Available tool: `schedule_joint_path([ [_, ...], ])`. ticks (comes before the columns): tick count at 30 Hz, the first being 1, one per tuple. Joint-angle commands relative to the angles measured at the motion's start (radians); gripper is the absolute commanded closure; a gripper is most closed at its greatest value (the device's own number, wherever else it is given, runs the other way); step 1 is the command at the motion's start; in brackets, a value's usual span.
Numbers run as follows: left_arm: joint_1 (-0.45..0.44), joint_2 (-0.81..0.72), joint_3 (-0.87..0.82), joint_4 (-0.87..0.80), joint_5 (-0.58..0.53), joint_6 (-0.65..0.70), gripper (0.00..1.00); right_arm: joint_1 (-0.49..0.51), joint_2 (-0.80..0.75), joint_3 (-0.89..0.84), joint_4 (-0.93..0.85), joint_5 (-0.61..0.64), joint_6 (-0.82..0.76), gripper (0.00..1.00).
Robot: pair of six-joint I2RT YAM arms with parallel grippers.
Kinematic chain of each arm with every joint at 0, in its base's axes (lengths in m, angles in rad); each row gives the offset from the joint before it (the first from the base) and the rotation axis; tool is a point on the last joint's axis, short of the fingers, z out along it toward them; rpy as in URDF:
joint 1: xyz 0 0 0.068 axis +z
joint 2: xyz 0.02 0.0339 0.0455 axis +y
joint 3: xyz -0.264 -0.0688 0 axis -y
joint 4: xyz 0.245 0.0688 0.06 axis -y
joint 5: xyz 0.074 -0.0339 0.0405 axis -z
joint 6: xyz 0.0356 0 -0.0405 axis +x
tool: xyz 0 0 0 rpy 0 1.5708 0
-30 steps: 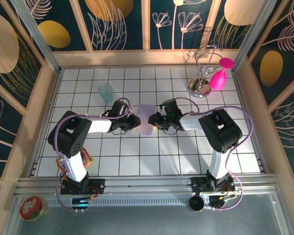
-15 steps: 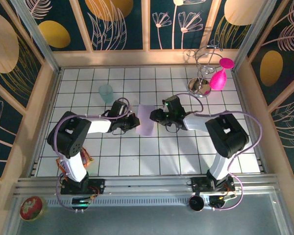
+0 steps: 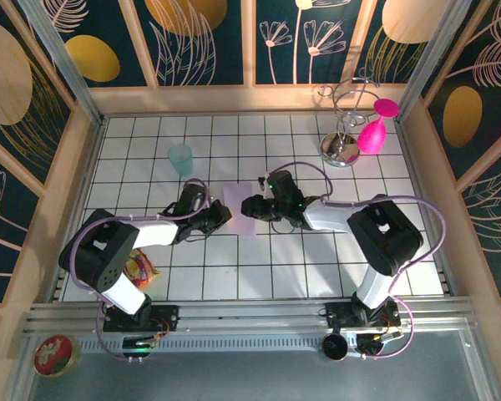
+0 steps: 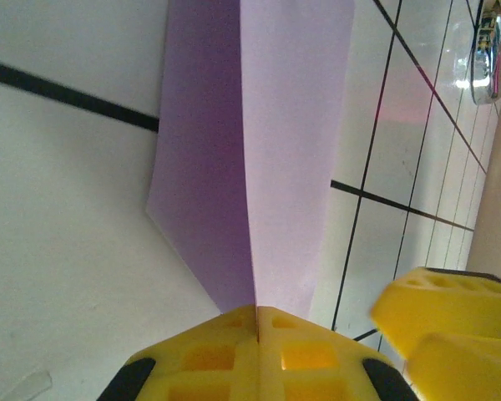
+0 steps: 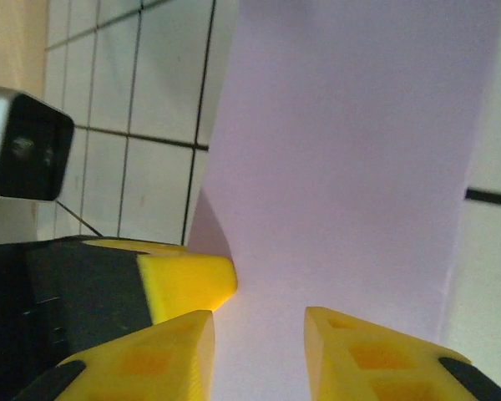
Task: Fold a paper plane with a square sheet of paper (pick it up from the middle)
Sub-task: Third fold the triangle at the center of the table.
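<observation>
The square sheet of paper [image 3: 237,202] is pale lilac and folded along a middle crease, so it looks like a narrow strip from above. In the left wrist view the sheet [image 4: 292,142] rises as two flaps from the crease. My left gripper [image 3: 220,216] [image 4: 257,314] is shut on that crease at the sheet's left edge. My right gripper [image 3: 251,207] [image 5: 259,338] stands open right against one flap of the sheet [image 5: 359,142], beside a left fingertip [image 5: 190,280]. The right fingers [image 4: 447,322] show low right in the left wrist view. The paper plane is out of view.
A translucent teal cup [image 3: 181,158] stands behind the left arm. At the back right, a metal stand [image 3: 341,147] holds a pink bulb [image 3: 371,134]. A snack packet [image 3: 139,269] lies by the left arm's base. A red tin [image 3: 53,355] sits on the front ledge.
The sheet has shifted left. My left gripper closed on its crease and shifted nearer. My right gripper slid left against the sheet.
</observation>
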Motion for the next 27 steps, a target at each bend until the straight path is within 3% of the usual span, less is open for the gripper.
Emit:
schedule_joint_path([
  [1, -0.005, 0.001, -0.014, 0.053, -0.009, -0.043, 0.95, 0.005, 0.039, 0.004, 0.012, -0.029, 0.011, 0.67],
  [18, 0.003, 0.031, 0.053, -0.036, 0.015, 0.064, 0.83, -0.005, 0.095, -0.005, -0.099, 0.021, -0.057, 0.68],
  [23, 0.009, 0.082, 0.084, -0.04, 0.023, 0.094, 0.83, -0.014, 0.073, -0.013, -0.096, 0.02, -0.08, 0.68],
  [27, 0.01, 0.093, 0.091, -0.018, 0.048, 0.084, 0.91, -0.017, 0.048, -0.011, -0.089, 0.012, -0.093, 0.67],
])
